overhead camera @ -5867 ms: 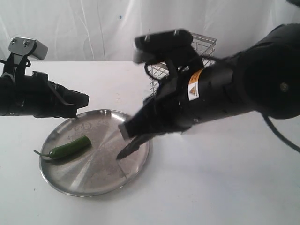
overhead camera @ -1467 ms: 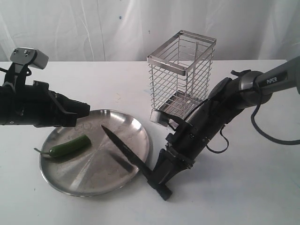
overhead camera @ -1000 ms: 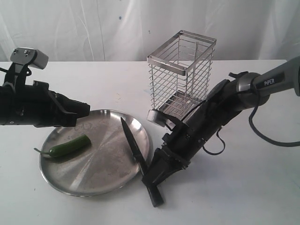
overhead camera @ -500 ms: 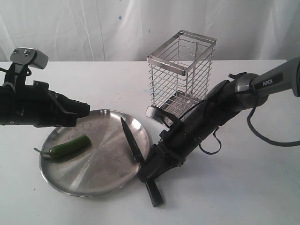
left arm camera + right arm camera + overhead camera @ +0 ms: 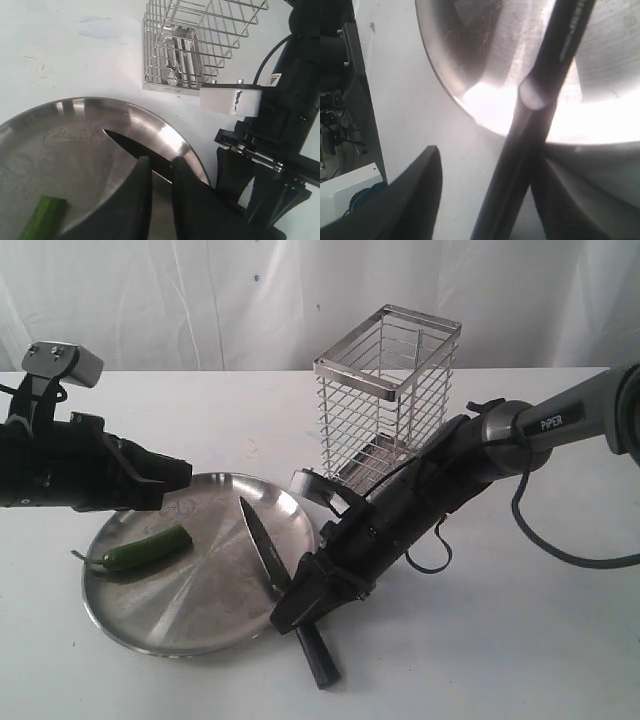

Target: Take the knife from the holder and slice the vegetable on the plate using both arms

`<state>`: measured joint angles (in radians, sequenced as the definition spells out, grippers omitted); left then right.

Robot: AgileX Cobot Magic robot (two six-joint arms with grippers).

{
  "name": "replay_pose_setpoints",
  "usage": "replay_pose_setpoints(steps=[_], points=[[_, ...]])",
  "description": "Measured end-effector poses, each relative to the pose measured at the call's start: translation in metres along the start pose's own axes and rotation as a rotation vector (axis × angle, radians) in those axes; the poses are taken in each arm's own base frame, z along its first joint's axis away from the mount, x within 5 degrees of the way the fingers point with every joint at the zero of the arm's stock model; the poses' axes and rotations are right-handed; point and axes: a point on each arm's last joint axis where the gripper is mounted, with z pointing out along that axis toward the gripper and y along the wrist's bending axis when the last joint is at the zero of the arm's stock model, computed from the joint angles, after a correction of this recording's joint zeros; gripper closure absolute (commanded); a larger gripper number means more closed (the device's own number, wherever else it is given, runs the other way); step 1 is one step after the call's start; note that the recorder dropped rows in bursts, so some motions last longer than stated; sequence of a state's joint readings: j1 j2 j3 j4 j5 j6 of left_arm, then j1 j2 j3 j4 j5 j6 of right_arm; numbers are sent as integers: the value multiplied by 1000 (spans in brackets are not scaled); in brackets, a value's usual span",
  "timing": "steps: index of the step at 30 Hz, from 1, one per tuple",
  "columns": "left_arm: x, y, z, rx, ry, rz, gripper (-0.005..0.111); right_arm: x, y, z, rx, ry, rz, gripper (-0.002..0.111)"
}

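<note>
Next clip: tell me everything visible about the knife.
The knife is all black and matte, with a slim pointed blade and a straight handle. It rests across the plate rim, with the tip over the plate and the handle out on the white table. The right gripper straddles the handle with open jaws; one jaw looks to be against it.

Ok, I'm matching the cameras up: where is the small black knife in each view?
Exterior view: the small black paring knife lies with its blade on the round steel plate and its handle past the rim.
Left wrist view: the blade lies on the plate, near the rim.
Right wrist view: close up, the knife crosses the plate's rim.
Shared landmark: the plate's rim.
</note>
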<state>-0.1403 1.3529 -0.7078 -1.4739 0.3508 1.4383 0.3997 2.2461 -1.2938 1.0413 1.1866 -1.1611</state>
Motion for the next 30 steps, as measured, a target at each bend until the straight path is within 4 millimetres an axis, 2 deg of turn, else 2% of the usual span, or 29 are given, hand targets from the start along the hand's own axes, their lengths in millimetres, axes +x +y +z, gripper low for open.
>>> replay_pose_setpoints(steps=[2,6,8,13,18,26,30], points=[[0,0,0,0,0,0,86,1,-2,2,-3,4,7,66],[0,0,0,0,0,0,86,2,-3,2,-1,18,5,87],[0,0,0,0,0,0,86,1,-2,2,5,17,22,93],[0,0,0,-4,0,0,86,-2,2,-4,31,18,50,98],[0,1,0,-8,-4,-8,86,-2,8,-9,92,29,92,108],[-1,1,0,-8,-9,-16,86,-10,24,-32,252,-1,42,108],[-1,1,0,-8,-9,-16,86,-12,39,-43,266,-17,38,108]])
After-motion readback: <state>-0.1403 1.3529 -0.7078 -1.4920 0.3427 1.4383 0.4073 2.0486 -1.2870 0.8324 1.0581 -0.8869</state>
